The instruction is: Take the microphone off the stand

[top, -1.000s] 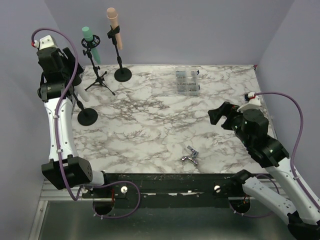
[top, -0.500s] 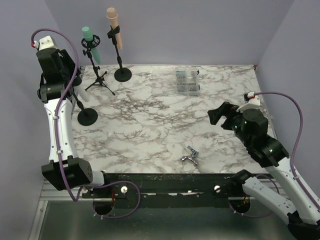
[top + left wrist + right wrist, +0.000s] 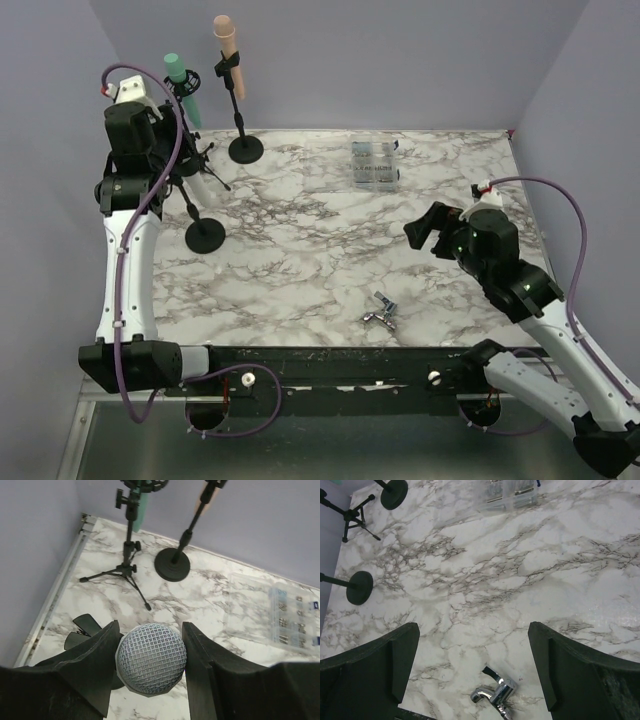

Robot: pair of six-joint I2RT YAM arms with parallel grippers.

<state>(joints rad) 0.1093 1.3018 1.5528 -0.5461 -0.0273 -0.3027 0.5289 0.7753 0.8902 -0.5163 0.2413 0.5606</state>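
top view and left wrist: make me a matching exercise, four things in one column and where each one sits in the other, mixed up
Things:
1 grey mic
2 teal mic
3 peach mic
4 tap

Places:
a on the tripod stand
b lying loose, on no stand
c between the left fingers
d on the far round-base stand

Pairs: 1-c, 2-a, 3-d, 4-b

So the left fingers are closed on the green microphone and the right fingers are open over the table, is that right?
No. The left fingers are closed on the silver mesh-headed microphone, not the green one, as the left wrist view shows. The right fingers are open over the table.
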